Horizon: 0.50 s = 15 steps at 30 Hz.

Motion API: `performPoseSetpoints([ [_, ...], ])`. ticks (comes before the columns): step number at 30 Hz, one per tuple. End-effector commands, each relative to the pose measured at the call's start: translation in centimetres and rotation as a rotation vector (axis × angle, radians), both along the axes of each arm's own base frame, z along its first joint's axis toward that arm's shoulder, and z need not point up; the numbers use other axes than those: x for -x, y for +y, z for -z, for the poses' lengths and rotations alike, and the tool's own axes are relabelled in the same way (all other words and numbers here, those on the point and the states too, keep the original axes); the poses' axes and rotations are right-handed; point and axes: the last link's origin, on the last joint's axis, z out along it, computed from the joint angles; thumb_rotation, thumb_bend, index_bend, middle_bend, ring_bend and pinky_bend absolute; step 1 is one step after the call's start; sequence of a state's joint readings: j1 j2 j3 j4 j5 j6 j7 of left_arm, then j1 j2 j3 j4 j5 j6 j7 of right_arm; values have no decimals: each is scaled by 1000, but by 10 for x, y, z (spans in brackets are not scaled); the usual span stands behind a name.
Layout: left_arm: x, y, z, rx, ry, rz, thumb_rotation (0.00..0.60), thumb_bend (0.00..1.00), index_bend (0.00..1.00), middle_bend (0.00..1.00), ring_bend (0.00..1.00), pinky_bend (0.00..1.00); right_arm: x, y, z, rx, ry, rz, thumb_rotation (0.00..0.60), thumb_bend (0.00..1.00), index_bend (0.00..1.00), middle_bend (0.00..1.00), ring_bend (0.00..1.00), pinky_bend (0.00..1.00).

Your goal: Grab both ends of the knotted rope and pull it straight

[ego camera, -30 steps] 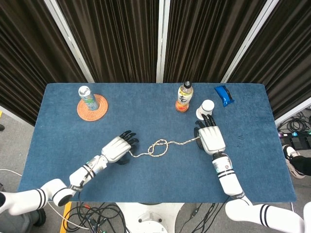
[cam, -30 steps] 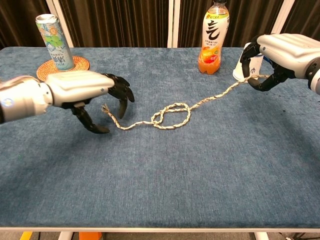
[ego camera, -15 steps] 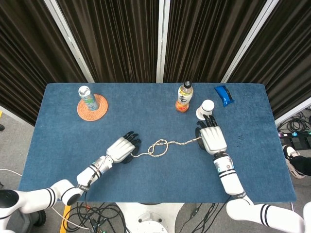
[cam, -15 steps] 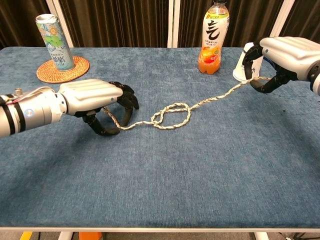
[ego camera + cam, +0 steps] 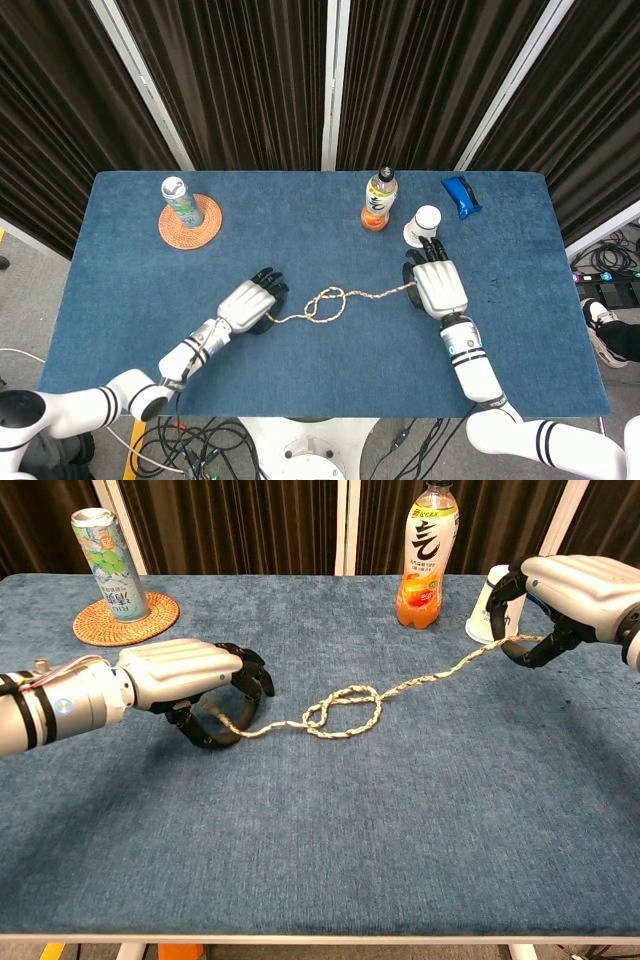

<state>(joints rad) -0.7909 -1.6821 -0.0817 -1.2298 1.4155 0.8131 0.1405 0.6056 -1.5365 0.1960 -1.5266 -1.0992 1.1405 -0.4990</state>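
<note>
The pale twisted rope (image 5: pixel 345 716) lies across the middle of the blue table with a loose knot (image 5: pixel 326 303) at its centre. My left hand (image 5: pixel 190 683) sits at the rope's left end, its dark fingers curled down around that end. In the head view the left hand (image 5: pixel 245 305) covers the end. My right hand (image 5: pixel 565 592) is at the far right, fingers curled over the rope's right end, which runs in under them. From above, the right hand (image 5: pixel 438 287) hides that end. The rope stays slack and knotted.
A drinks can (image 5: pixel 106 564) stands on a round orange coaster (image 5: pixel 152 610) at the back left. An orange-drink bottle (image 5: pixel 426 556) and a white cup (image 5: pixel 487 608) stand close behind my right hand. A blue packet (image 5: pixel 461 196) lies at the back right.
My left hand lowered onto the rope's left end and its fingers curled shut around it. The right hand's fingers tightened on the right end. The knot has not moved.
</note>
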Motion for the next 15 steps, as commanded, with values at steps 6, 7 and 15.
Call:
performPoseSetpoints([
  [6, 5, 1, -2, -8, -5, -12, 600, 404, 586, 191, 40, 21, 4, 0, -4, 11, -4, 15, 600, 470, 612, 248, 0, 0],
  [7, 6, 1, -2, -9, -7, -14, 600, 405, 588, 192, 40, 21, 5, 0, -5, 13, -6, 16, 600, 471, 612, 248, 0, 0],
  [15, 30, 1, -37, -74, -53, -66, 600, 409, 595, 193, 41, 21, 18, 6, -28, 64, -14, 23, 600, 473, 618, 250, 0, 0],
])
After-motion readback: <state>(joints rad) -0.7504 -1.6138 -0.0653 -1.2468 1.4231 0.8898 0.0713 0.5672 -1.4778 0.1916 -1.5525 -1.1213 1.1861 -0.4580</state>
